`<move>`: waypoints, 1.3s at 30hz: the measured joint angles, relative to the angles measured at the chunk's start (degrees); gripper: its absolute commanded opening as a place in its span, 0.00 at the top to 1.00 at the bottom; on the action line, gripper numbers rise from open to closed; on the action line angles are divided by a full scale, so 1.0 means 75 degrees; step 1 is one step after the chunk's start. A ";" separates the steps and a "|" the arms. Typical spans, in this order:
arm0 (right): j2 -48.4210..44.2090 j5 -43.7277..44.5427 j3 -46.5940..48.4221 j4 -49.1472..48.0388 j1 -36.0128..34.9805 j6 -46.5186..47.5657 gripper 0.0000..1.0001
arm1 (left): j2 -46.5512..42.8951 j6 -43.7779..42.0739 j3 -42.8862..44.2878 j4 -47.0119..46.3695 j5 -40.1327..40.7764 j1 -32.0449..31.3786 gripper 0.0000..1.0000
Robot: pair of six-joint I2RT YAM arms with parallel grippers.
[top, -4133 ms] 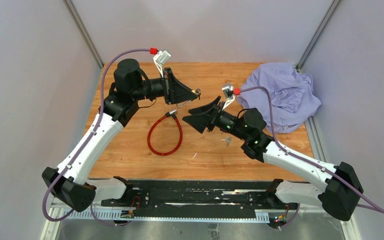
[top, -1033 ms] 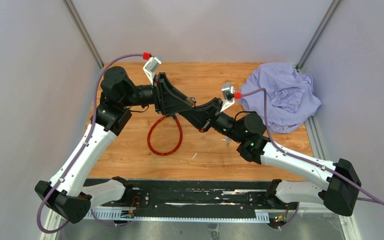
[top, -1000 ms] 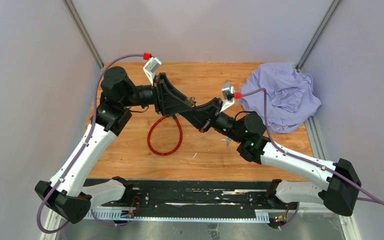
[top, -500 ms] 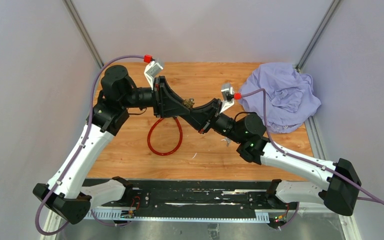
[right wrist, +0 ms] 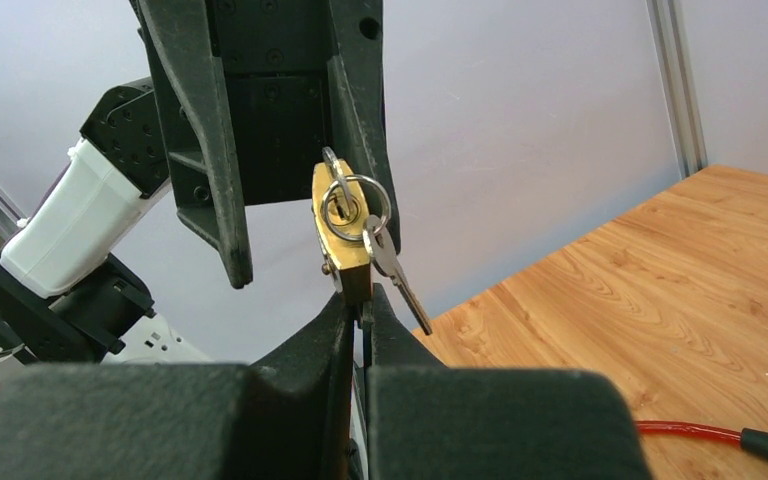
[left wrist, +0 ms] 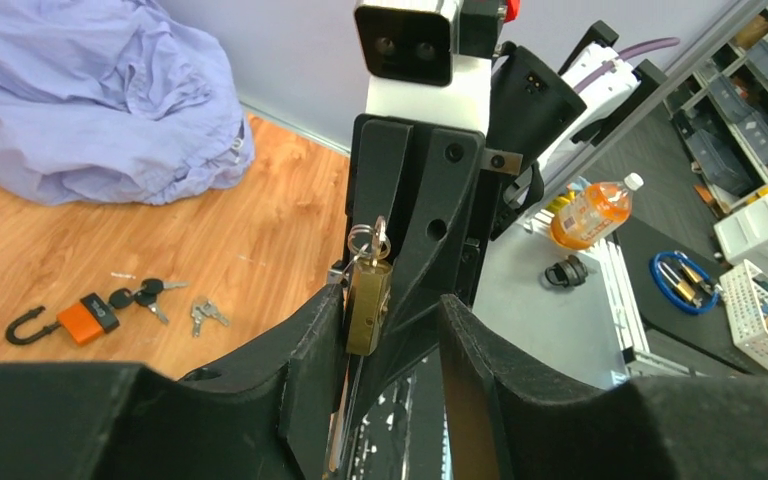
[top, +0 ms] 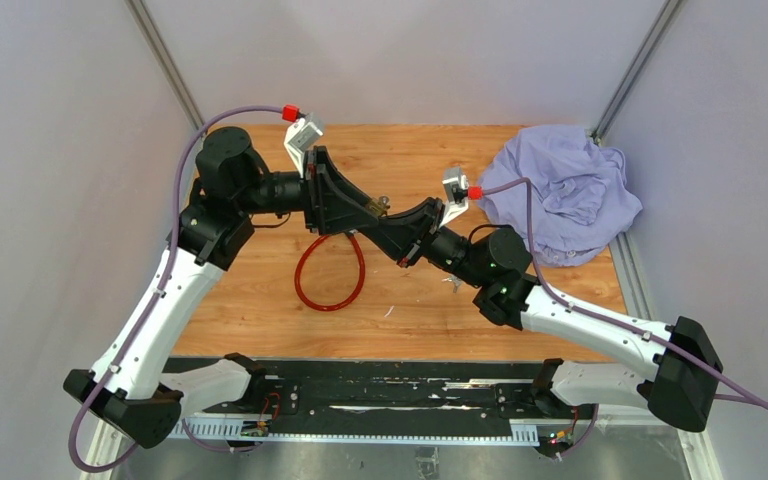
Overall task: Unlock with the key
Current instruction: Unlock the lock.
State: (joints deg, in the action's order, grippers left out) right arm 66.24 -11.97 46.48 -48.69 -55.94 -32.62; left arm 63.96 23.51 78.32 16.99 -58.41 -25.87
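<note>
Seen from above, two robot arms meet nose to nose over a wooden table, just toward 12 o'clock from its centre. The right gripper is clamped tight on the near end of a small brass padlock, holding it off the table. A ring of keys sits at the padlock's far end. In the right wrist view one key hangs loose toward 5 o'clock. Another seems to sit in the keyhole, though this is hard to confirm.

The left gripper faces the padlock with its jaws spread apart. One finger is just beside the padlock, the other is clear of it, and the gripper holds nothing.

On the table, a red cable loop lies at 7 o'clock from the padlock. A crumpled lavender cloth fills the 2 o'clock corner. The left wrist view also shows an orange padlock with a dark U-shaped shackle. Loose keys lie just beside it, near the cloth.
</note>
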 measured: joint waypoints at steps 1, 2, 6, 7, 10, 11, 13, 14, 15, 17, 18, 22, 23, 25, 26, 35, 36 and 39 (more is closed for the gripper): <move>-0.0003 0.0003 0.0000 0.0000 0.0000 0.0003 0.99 | 0.0000 -0.0035 0.0055 0.0044 0.0020 0.0000 0.56; -0.0003 0.0003 -0.0003 -0.0003 -0.0003 0.0003 0.99 | 0.0000 -0.0102 0.0102 0.0090 0.0032 0.0006 0.57; -0.0003 0.0003 -0.0006 0.0012 -0.0006 0.0003 0.99 | 0.0000 -0.0481 0.0321 0.0481 0.0146 0.0023 0.60; -0.0003 0.0003 -0.0006 0.0020 -0.0006 0.0003 0.99 | 0.0000 -0.0554 0.0341 0.0545 0.0169 0.0026 0.61; -0.0003 0.0000 -0.0006 0.0079 -0.0017 0.0006 0.99 | 0.0006 -0.0761 0.0358 0.0743 0.0236 0.0026 0.62; 0.0000 0.0003 -0.0006 0.0090 -0.0029 0.0006 0.99 | 0.0006 -0.0804 0.0358 0.0796 0.0254 0.0026 0.62; 0.0000 0.0009 -0.0006 0.0114 -0.0035 0.0012 0.99 | 0.0020 -0.0898 0.0358 0.0915 0.0286 0.0026 0.64; 0.0000 0.0009 -0.0006 0.0137 -0.0041 0.0015 0.99 | 0.0026 -0.0944 0.0358 0.0970 0.0300 0.0026 0.65; 0.0006 0.0012 -0.0006 0.0157 -0.0041 0.0023 0.99 | 0.0038 -0.0982 0.0358 0.1026 0.0326 0.0026 0.67; 0.0015 0.0017 -0.0006 0.0207 -0.0044 0.0052 0.99 | 0.0070 -0.1032 0.0358 0.1122 0.0373 0.0026 0.68; 0.0026 0.0026 -0.0006 0.0242 -0.0050 0.0067 1.00 | 0.0090 -0.1058 0.0358 0.1160 0.0414 0.0026 0.69; 0.0076 0.0032 -0.0003 0.0425 -0.0096 0.0099 0.99 | 0.0163 -0.1105 0.0361 0.1224 0.0481 0.0026 0.69; 0.0087 0.0032 -0.0003 0.0466 -0.0105 0.0102 0.99 | 0.0166 -0.1105 0.0361 0.1224 0.0481 0.0026 0.69; 0.0111 0.0032 -0.0003 0.0495 -0.0105 0.0105 1.00 | 0.0166 -0.1110 0.0361 0.1224 0.0481 0.0026 0.71; 0.0114 0.0032 -0.0003 0.0498 -0.0105 0.0105 1.00 | 0.0166 -0.1110 0.0361 0.1224 0.0481 0.0026 0.73; 0.0114 0.0035 -0.0003 0.0600 -0.0137 0.0102 0.99 | 0.0163 -0.1425 0.0361 0.1405 0.0463 0.0032 0.72; 0.0117 0.0035 -0.0003 0.0612 -0.0137 0.0105 0.99 | 0.0163 -0.1428 0.0361 0.1419 0.0460 0.0032 0.70; 0.0125 0.0032 -0.0003 0.0615 -0.0143 0.0119 0.99 | 0.0163 -0.1422 0.0358 0.1463 0.0455 0.0032 0.66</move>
State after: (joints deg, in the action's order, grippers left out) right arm 67.18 -11.73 46.46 -44.07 -57.01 -31.73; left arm 65.19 12.84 81.01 27.97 -55.00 -25.63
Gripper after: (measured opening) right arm 0.023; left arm 0.309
